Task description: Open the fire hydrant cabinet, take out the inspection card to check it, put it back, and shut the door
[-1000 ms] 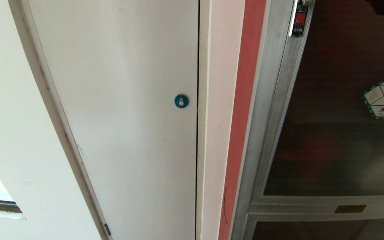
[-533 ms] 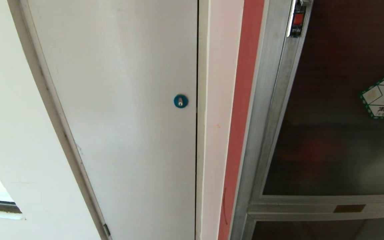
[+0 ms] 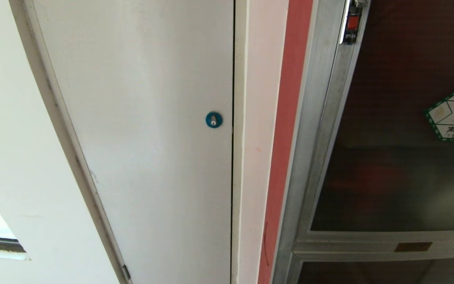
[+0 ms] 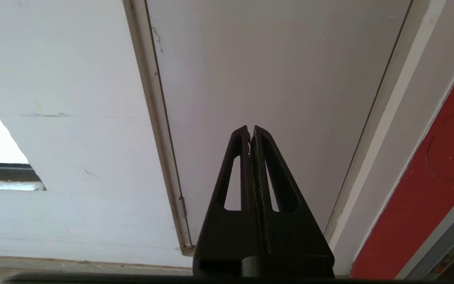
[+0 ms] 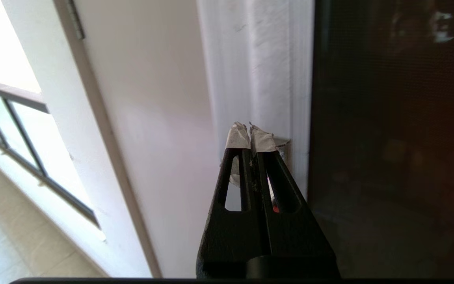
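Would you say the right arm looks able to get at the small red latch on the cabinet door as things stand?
Probably yes: the right end effector, shut, is by the door frame, where red shows behind it, likely the latch; nothing seems to be between them.

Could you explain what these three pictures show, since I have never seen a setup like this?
A two-armed wheeled robot took them. The head view looks at a wall: a plain white door with a blue round lock, and to its right the fire hydrant cabinet, its dark glass door shut, with a red latch and a green-bordered sticker. The other two pictures come from cameras on the wrists. The left gripper faces the white door, jaws shut, holding nothing. The right gripper, with taped tips, is shut and empty, close to the glass door's silver frame.
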`<state>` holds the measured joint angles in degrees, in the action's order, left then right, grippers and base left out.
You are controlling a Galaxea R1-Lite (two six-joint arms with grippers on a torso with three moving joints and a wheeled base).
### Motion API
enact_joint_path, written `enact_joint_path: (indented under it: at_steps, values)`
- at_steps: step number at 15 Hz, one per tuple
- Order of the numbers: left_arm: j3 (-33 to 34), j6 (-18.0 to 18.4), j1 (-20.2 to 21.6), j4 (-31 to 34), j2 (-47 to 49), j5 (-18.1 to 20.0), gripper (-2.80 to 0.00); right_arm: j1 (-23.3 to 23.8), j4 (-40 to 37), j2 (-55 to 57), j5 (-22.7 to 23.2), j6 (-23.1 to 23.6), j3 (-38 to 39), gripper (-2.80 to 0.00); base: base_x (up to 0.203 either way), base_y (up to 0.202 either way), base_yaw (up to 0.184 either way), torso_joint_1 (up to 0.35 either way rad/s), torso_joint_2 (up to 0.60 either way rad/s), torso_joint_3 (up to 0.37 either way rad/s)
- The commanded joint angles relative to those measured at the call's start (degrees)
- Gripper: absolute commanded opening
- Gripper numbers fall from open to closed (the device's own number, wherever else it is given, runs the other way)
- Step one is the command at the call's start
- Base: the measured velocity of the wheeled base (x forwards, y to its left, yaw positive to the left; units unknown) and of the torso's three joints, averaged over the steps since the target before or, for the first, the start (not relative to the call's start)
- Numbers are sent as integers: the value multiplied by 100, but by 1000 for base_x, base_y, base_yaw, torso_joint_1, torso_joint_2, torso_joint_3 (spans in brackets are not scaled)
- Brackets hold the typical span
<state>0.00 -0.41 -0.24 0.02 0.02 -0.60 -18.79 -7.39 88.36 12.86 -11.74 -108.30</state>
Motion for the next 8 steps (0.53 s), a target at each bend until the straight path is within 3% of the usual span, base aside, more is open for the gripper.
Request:
enact_joint_path:
  at_steps: [1,8]
  values:
    - [0,-2,-2,-2,-2,-2,-280,43,-18,297,1,-4,-256,-280,0,0,0,0,0,0]
    - [0,-2,-2,-2,5,-2,-280,523,34,769,-74,-4,-314,-280,0,0,0,0,0,0]
